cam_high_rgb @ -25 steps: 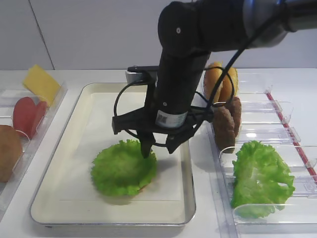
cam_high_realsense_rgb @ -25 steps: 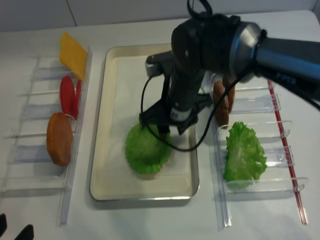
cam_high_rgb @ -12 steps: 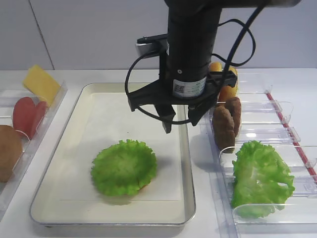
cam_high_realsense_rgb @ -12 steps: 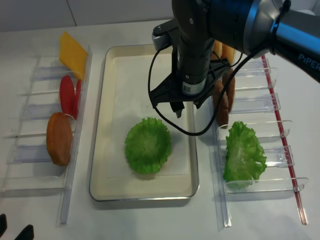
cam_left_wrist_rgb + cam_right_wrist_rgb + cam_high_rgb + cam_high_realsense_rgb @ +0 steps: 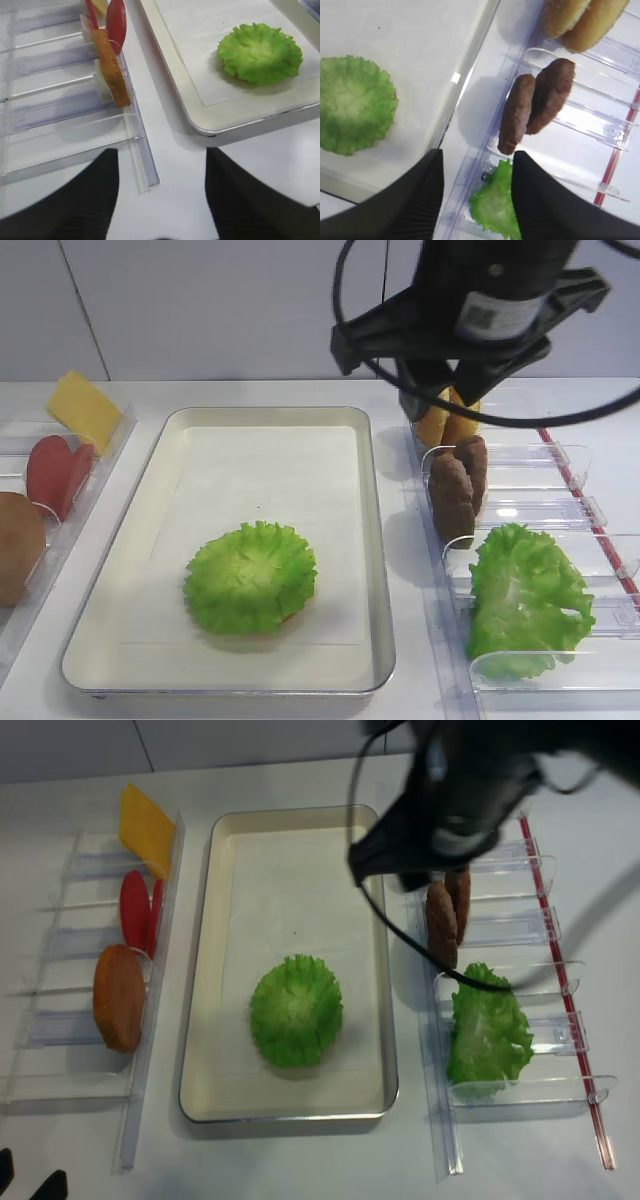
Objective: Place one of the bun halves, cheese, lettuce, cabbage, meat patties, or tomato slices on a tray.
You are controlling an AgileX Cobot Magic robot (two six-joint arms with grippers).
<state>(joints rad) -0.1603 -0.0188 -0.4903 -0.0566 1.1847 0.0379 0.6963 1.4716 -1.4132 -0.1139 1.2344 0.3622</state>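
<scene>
Lettuce atop other food on tray, lower middle. Right tool empty, fingers apart, above patties; those lie at 2 o'clock, edge-on. Right arm nearer. Left tool open, empty.

glossy metal tray, clear plastic bins, rough patties

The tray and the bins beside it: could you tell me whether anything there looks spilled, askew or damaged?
Nothing stands out. The lettuce lies on top of other food on the tray, and the meat patties stand on edge in their clear bin.
</scene>
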